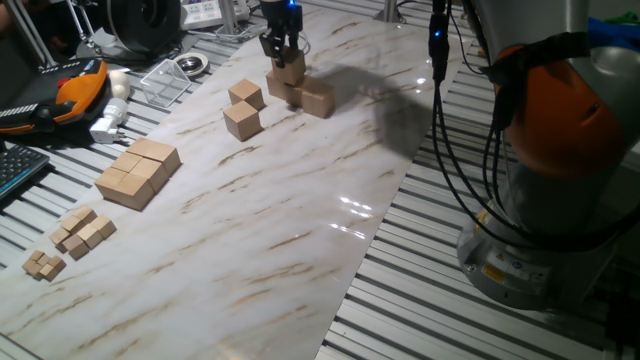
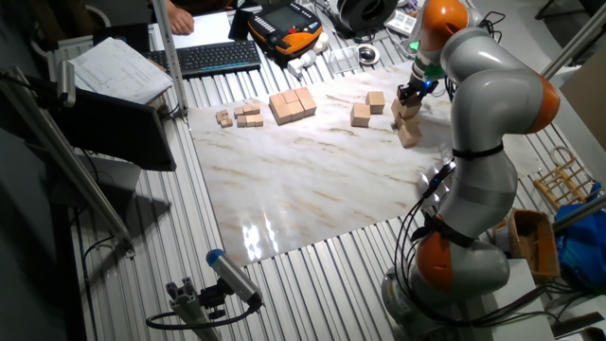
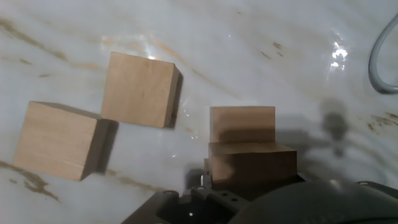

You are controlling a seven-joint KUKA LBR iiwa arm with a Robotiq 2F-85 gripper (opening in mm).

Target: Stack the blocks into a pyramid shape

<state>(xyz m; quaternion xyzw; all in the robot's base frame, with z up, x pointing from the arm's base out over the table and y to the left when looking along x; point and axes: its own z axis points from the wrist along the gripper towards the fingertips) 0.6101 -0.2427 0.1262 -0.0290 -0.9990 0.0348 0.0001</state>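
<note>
My gripper (image 1: pixel 283 48) is at the far side of the marble board, shut on a light-tan block (image 1: pixel 291 68). It holds this block on top of a short row of blocks (image 1: pixel 316 100). In the hand view the held block (image 3: pixel 252 165) sits between my fingers, with a lower block (image 3: pixel 242 124) just beyond it. Two loose blocks (image 1: pixel 245 95) (image 1: pixel 242 120) lie to the left of the row, also seen in the hand view (image 3: pixel 140 89) (image 3: pixel 56 140). From the other fixed view my gripper (image 2: pixel 409 95) stands over the stack (image 2: pixel 409 135).
A flat slab of joined cubes (image 1: pixel 138 172) lies on the board's left side. Tiny cubes (image 1: pixel 80 232) lie near the left front corner. An orange pendant (image 1: pixel 60 95), a clear box (image 1: pixel 165 80) and a keyboard (image 1: pixel 15 165) lie off the board. The robot base (image 1: pixel 540 200) is on the right.
</note>
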